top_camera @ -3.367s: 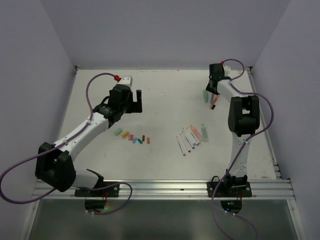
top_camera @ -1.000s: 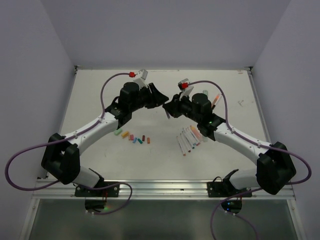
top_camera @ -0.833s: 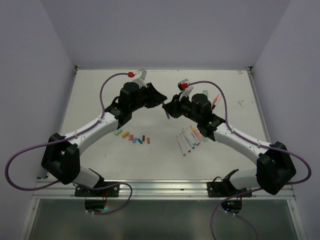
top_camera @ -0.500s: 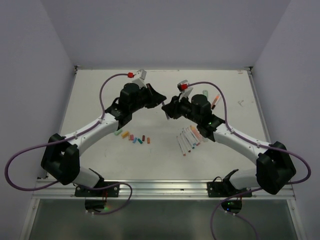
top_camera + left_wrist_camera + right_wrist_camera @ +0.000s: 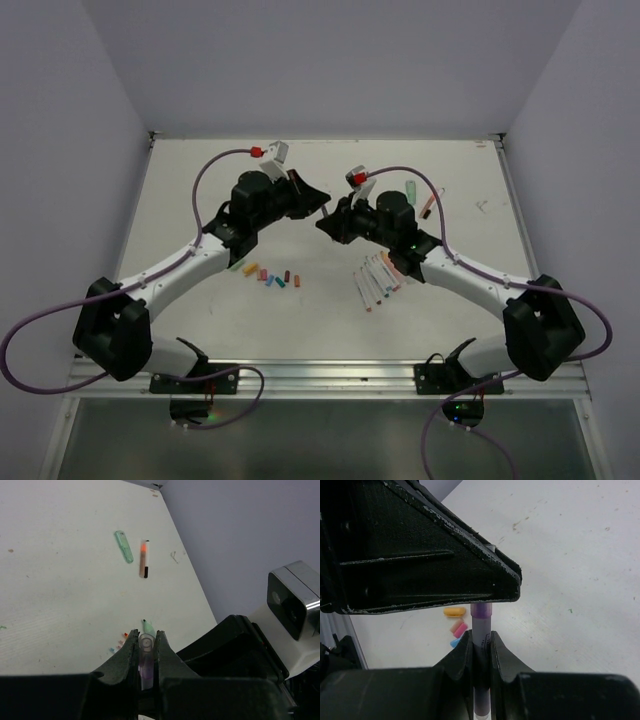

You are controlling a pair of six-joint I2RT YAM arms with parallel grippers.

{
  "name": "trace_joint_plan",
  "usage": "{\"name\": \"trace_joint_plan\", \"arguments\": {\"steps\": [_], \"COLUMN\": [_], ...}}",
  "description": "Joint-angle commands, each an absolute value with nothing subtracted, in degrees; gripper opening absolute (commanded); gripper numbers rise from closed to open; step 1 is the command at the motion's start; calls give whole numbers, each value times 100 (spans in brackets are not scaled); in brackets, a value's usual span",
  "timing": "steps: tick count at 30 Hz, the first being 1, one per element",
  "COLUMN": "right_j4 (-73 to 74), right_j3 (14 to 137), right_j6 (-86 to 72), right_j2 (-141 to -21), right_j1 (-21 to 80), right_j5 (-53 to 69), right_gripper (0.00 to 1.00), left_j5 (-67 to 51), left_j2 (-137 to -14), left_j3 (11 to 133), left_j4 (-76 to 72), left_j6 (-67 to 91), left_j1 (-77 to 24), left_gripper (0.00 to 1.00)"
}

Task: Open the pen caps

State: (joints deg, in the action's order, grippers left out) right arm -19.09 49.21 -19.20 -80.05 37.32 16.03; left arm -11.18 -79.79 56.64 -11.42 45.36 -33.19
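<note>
Purple pen (image 5: 481, 625) shows in wrist views and top cam. Top cam has both claws nose to nose mid-air over worktop (image 5: 330, 320) centre, short piece of pen visible betw. them. Right claw (image 5: 481, 640) narrow, clamped on barrel. Long axis runs across its fingers, capped end pointing left at left claw (image 5: 146, 637), also narrow, pinching purple cap (image 5: 146, 652). Top cam adds loose caps (image 5: 265, 273) near-left and pens (image 5: 380, 275) near-right, flat on worktop. Can't tell if cap is seated or off: left finger covers the tip in right wrist view.
</note>
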Motion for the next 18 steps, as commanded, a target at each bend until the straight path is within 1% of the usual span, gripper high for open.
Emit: {"name": "trace_joint_plan", "arguments": {"steps": [1, 2, 5, 8, 9, 11, 12, 15, 18], "right_j4": [-2153, -2145, -1909, -1540, -1416, -1231, -1109, -915, -747], "right_j3": [5089, 5063, 4887, 4597, 4440, 4264, 4063, 3693, 3377], "right_j6": [-1916, -1899, -1759, -1539, -1486, -1363, -1336, -1257, -1187], "right_j2": [-8042, -8025, -7902, -7700, -7647, -7507, -7454, -7339, -7234], "right_j1": [3735, 3735, 3735, 3735, 3735, 3744, 3744, 3770, 3788], "right_j5": [1766, 1784, 1855, 1776, 1749, 1705, 1705, 1740, 1784], "right_gripper": [3, 0, 0, 0, 0, 0, 0, 0, 0], "left_j5": [-1336, -1301, -950, -230, 285, 858, 1531, 2580, 2900], "left_j2": [-7743, -7717, -7568, -7366, -7252, -7129, -6980, -6672, -6636], "left_j3": [5572, 5529, 5476, 5362, 5344, 5256, 5204, 4826, 4834], "left_j4": [-1616, -1661, -1767, -1898, -1925, -2065, -2118, -2679, -3023], "left_j6": [4386, 4386, 4412, 4675, 4711, 4781, 4799, 5009, 5062], "left_j1": [-3340, -3331, -3278, -3103, -3076, -3059, -3059, -3032, -2953], "left_gripper": [0, 0, 0, 0, 0, 0, 0, 0, 0]}}
